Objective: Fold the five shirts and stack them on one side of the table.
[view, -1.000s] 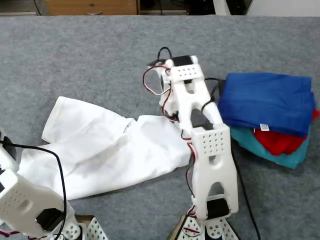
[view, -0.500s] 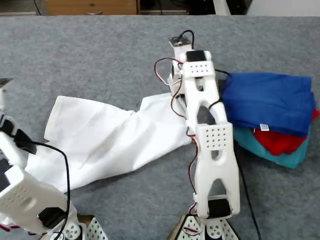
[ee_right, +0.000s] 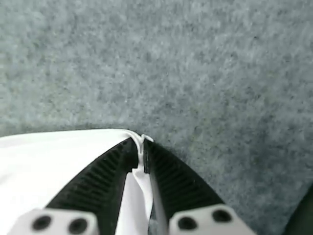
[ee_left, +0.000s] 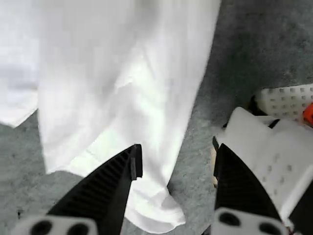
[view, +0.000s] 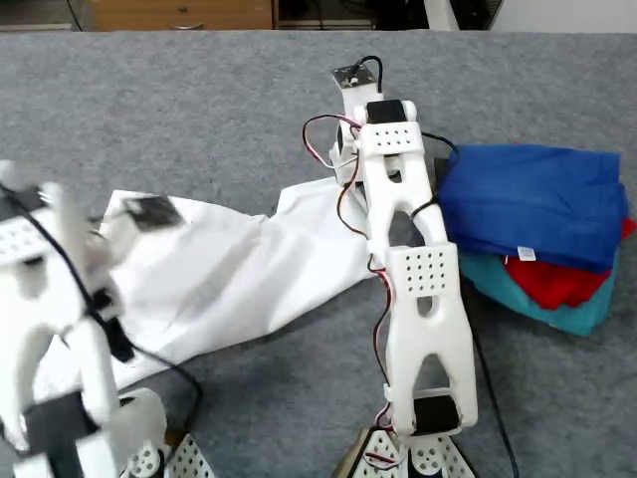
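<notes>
The right gripper [ee_right: 142, 147] has its ribbed black fingers [ee_right: 98, 181] pressed together on a thin hem of the white shirt [ee_right: 49, 166], with a small fold of cloth poking out past the tips. Beyond those tips lies the grey, felt-like table cover [ee_right: 205, 63]. The left gripper [ee_left: 176, 154] hangs wide open and holds nothing. The shirt's soft, creased cloth lies below and between its fingers, and a rounded hemmed corner sits under the gap near their bases. From above the shirt spreads loose and rumpled. Apart from the right fingers, beside that arm, is a folded stack: a blue shirt [view: 528, 199] over a red shirt [view: 552, 282] over a teal shirt [view: 572, 317].
</notes>
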Controlling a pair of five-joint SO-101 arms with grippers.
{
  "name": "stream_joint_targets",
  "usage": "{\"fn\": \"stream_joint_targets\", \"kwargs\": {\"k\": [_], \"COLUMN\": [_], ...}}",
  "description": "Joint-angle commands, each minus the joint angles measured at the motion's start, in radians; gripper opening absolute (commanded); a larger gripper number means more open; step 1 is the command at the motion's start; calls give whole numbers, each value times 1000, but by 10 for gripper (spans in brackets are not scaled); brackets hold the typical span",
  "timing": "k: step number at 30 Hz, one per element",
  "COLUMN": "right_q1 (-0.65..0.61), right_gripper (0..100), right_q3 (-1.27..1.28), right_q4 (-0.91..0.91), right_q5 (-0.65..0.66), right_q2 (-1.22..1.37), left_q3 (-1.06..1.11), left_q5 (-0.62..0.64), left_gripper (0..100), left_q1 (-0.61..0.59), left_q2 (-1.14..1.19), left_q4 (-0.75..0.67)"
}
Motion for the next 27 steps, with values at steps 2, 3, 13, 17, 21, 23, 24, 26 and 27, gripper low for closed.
{"fn": "stream_joint_targets", "kwargs": {"k": [2, 3, 13, 17, 21, 23, 24, 26, 27], "right_q1": [-10, -10, -10, -10, -10, -10, -10, -10, -10], "right_gripper": [5, 5, 5, 5, 5, 5, 5, 5, 5], "right_q3": [-24, -24, -24, -24, -24, -24, -24, -24, -24], "right_q4": [-14, -14, -14, -14, -14, -14, -14, -14, -14], "right_q5": [-5, -5, -5, -5, -5, -5, -5, -5, -5], "right_q2": [4, 4, 4, 4, 4, 4, 4, 4, 4], "left_q3": [186, 226, 371, 345, 256, 207, 193, 183, 186], "left_q5": [256, 336, 540, 546, 546, 546, 546, 546, 546], "left_gripper": [243, 243, 246, 243, 243, 243, 243, 243, 243], "left_q1": [132, 153, 278, 275, 239, 210, 203, 198, 198], "left_q2": [-205, -232, -163, -88, -56, -44, -42, -42, -39], "left_q4": [-210, -275, -457, -459, -453, -451, -451, -451, -451]}}
